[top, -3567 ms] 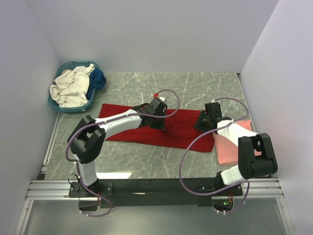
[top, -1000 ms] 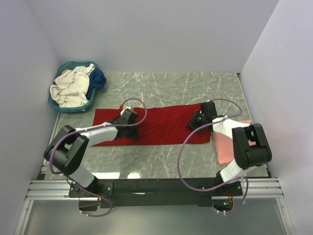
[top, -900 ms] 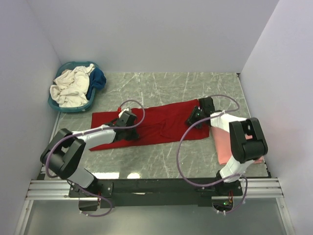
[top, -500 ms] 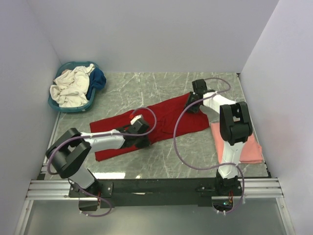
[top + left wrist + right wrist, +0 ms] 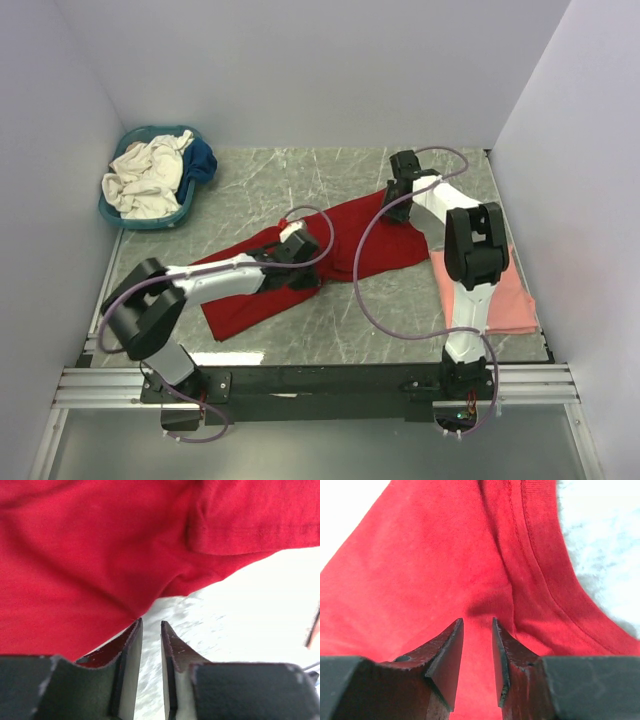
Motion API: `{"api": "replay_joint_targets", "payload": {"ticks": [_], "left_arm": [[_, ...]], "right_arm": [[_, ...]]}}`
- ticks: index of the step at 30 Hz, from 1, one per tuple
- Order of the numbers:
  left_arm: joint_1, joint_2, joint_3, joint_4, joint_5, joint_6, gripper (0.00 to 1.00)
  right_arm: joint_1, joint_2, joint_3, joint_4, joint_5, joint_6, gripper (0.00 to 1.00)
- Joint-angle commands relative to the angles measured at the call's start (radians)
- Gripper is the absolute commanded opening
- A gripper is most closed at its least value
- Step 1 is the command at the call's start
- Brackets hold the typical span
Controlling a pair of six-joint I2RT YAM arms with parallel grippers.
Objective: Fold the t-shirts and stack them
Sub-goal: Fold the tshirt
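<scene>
The deep red t-shirt (image 5: 345, 240) lies spread on a slant across the table, from near left to far right. My left gripper (image 5: 300, 252) sits on its middle. In the left wrist view the fingers (image 5: 131, 645) are almost together, with their tips at the shirt's edge (image 5: 100, 580). My right gripper (image 5: 400, 195) is at the shirt's far right end. Its fingers (image 5: 447, 650) are parted just above the cloth beside the collar (image 5: 540, 555). The salmon pink shirt (image 5: 505, 300) lies folded at the right. The cream-white shirt (image 5: 145, 175) and the dark blue shirt (image 5: 203, 160) lie in the basket.
The teal plastic basket (image 5: 125, 218) stands in the far left corner. White walls close in the left, back and right sides. The arms' mounting rail (image 5: 320, 385) runs along the near edge. Cables loop above the red shirt.
The red shirt has swung from lying level to a slant. My right gripper carried its right end toward the back. My left gripper moved right and slightly nearer with the shirt.
</scene>
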Motion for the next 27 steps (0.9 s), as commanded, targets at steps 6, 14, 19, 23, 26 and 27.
{"api": "replay_joint_targets", "payload": {"ticks": [6, 14, 19, 23, 26, 27], "left_arm": [[0.088, -0.192, -0.084, -0.205, -0.222, 0.121, 0.27], [0.133, -0.214, -0.181, -0.237, -0.297, 0.129, 0.31], [0.137, -0.154, -0.19, -0.264, -0.299, 0.135, 0.33], [0.137, -0.143, -0.211, -0.261, -0.248, 0.157, 0.33], [0.136, -0.165, -0.23, -0.249, -0.19, 0.177, 0.32], [0.134, -0.169, -0.234, -0.248, -0.17, 0.181, 0.32]], "right_arm": [[0.048, -0.282, -0.223, 0.101, -0.01, 0.074, 0.37], [0.088, -0.344, -0.436, 0.206, -0.015, 0.138, 0.4], [0.088, -0.295, -0.407, 0.163, 0.019, 0.098, 0.51], [0.086, -0.224, -0.345, 0.096, 0.068, 0.055, 0.55], [0.085, -0.167, -0.265, 0.03, 0.103, 0.017, 0.55], [0.085, -0.153, -0.218, 0.013, 0.117, -0.003, 0.55]]}}
